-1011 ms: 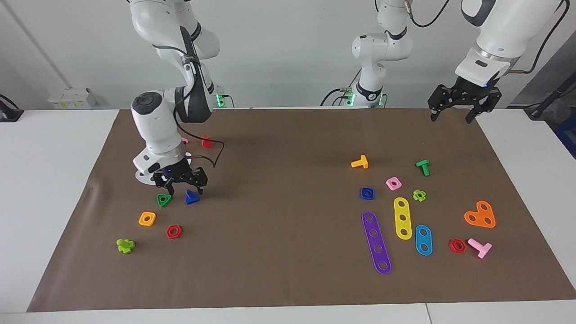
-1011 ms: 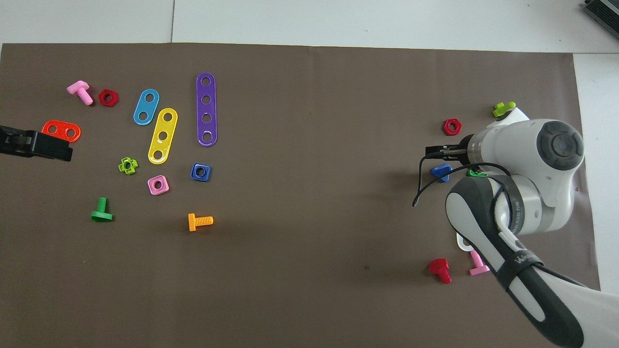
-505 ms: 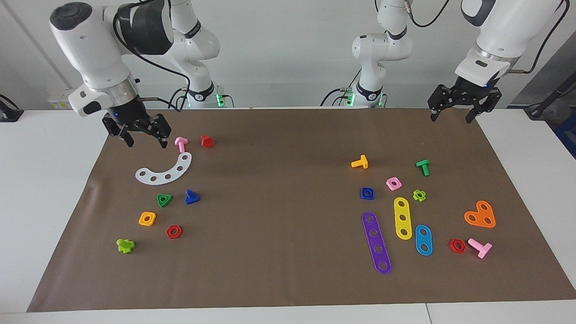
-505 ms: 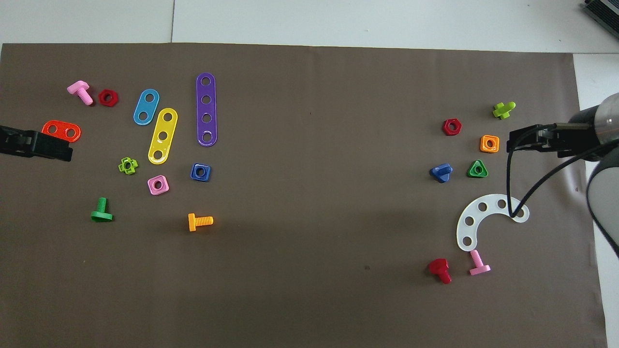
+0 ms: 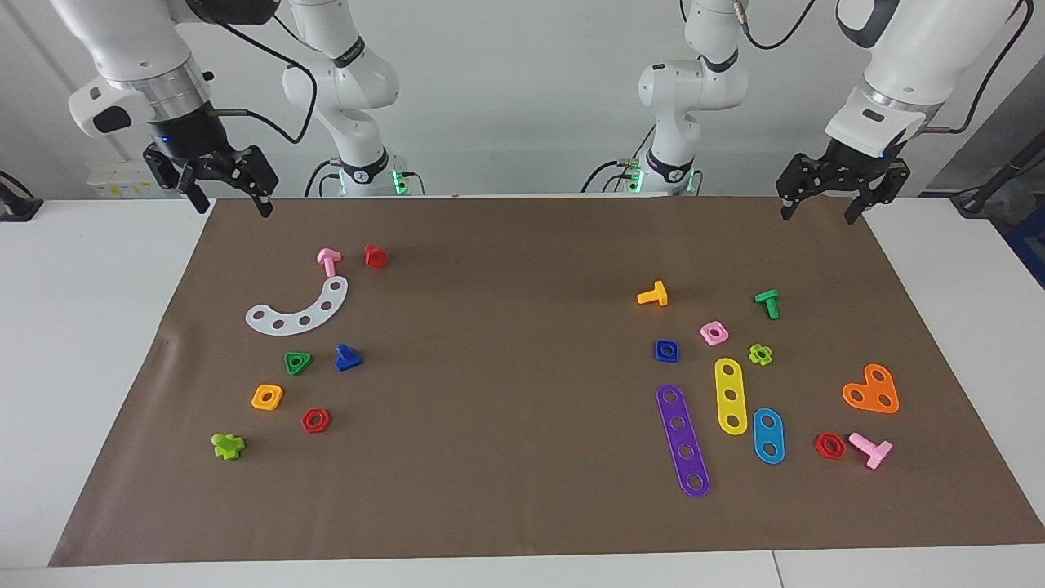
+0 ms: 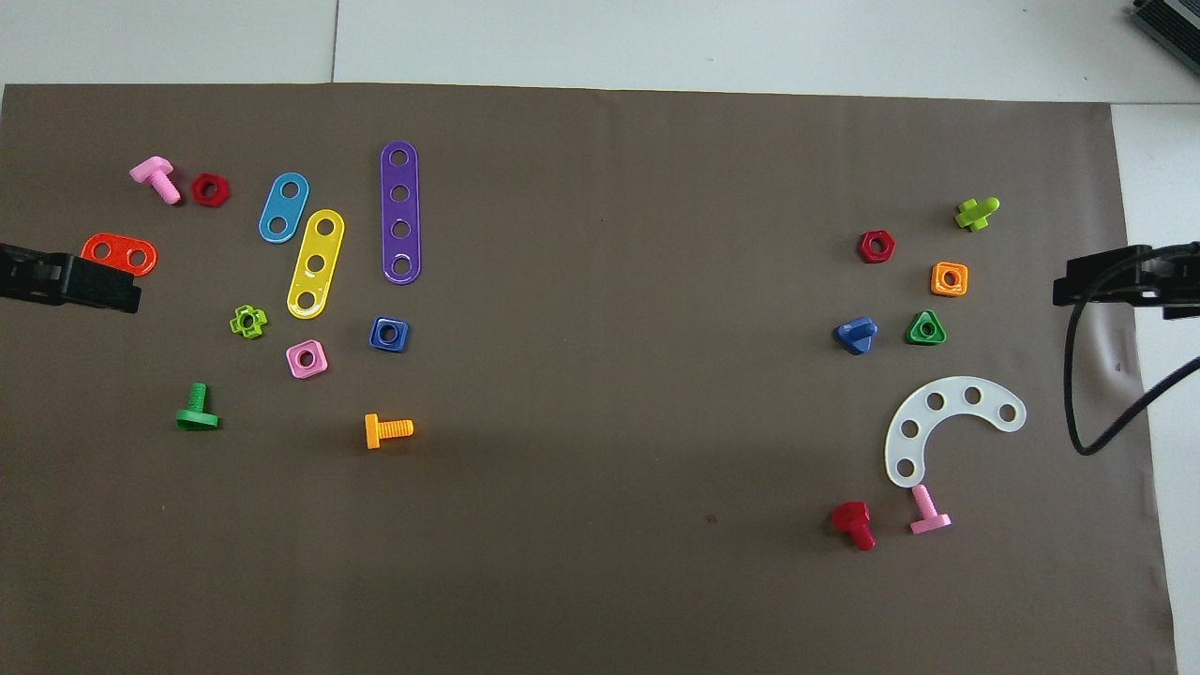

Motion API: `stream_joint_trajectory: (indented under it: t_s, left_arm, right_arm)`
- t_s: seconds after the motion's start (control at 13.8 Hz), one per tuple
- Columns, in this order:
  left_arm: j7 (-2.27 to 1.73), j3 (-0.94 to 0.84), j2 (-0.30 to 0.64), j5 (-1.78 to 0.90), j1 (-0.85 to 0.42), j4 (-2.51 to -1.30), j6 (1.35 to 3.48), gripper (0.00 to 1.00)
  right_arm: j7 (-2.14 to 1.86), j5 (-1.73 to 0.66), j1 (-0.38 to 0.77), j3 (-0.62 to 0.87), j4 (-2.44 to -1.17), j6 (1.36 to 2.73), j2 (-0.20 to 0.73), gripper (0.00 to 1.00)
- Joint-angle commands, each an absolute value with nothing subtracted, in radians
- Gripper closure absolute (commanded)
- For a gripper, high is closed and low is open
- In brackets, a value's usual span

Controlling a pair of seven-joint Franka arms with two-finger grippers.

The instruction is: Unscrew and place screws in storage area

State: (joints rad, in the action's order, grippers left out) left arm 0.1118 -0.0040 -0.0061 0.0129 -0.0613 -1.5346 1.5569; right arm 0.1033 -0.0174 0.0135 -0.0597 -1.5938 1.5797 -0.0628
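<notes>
Facing view, right gripper: fingers spread, nothing held, raised over the brown mat's edge at the right arm's end.
Left gripper: fingers apart, empty, waiting over the mat edge at the left arm's end.
Blue screw: loose on the mat, tipped on its head, just beside the green triangular nut, inside the storage area with the white curved strip.
Risk: round shank, likely to roll if nudged; neighbours close, so a wide-jawed return could knock the nut or strip.
Risk, wrong pick: blue square nut easily mistaken.
Surface: paper mat, slightly rippled near one edge, on a white table.
Room: pale wall, cables near the bases.
</notes>
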Motion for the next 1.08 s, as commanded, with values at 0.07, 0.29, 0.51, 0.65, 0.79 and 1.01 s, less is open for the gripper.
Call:
stream_joint_trajectory:
  t_s: [0.07, 0.29, 0.51, 0.65, 0.79, 1.01]
  left_arm:
    - [0.117, -0.011, -0.021, -0.002, -0.048, -1.548, 1.549, 0.00]
    - [0.117, -0.012, -0.021, -0.002, -0.048, -1.548, 1.548, 0.00]
    - [0.117, -0.012, -0.021, -0.002, -0.048, -1.548, 1.548, 0.00]
    - [0.117, -0.011, -0.021, -0.002, -0.048, -1.548, 1.548, 0.00]
    - [0.117, -0.011, -0.021, -0.002, -0.048, -1.548, 1.549, 0.00]
    - [0.117, -0.012, -0.021, -0.002, -0.048, -1.548, 1.548, 0.00]
  right_arm:
    - [0.112, -0.015, -0.002, -0.035, -1.614, 1.536, -0.063, 0.00]
    - [0.109, -0.014, 0.000, -0.034, -1.605, 1.496, -0.063, 0.00]
    - [0.084, -0.002, 0.005, -0.032, -1.627, 1.529, -0.060, 0.00]
    - [0.083, 0.031, 0.029, -0.032, -1.635, 1.546, -0.060, 0.00]
    - [0.086, 0.021, 0.034, -0.032, -1.640, 1.542, -0.061, 0.00]
    - [0.119, 0.015, 0.037, -0.032, -1.649, 1.549, -0.067, 0.00]
